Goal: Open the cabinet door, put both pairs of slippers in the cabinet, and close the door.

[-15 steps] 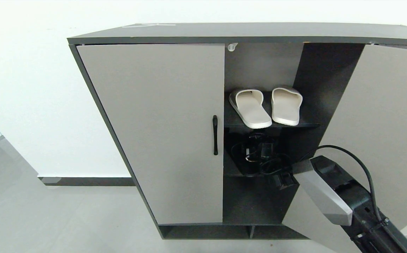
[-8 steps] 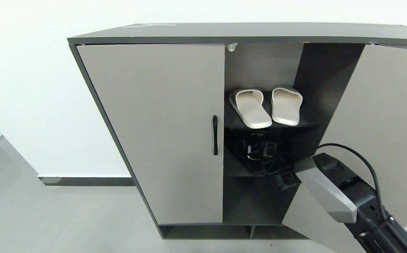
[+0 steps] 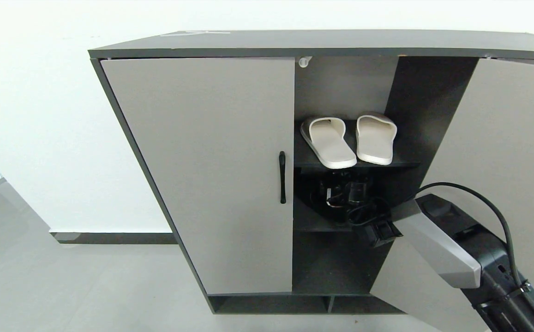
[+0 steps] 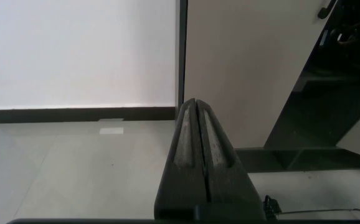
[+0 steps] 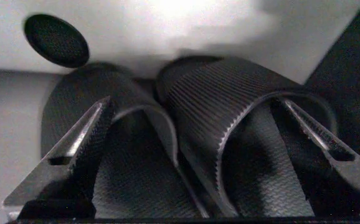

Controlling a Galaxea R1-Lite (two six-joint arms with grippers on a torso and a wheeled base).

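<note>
Two black slippers [image 5: 242, 106] on the middle shelf [image 3: 313, 226], long axes toward 12 o'clock | my right gripper [image 5: 195, 102] is nearer, splayed, fingers flanking at 9 and 3, not pinching | left gripper [image 4: 195, 109] clenched, empty

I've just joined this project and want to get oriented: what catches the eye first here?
White slippers sit on the cabinet's upper shelf, beside the closed left door. In the compartment below, the right gripper is open over black slippers, and the right door stands wide open.
</note>
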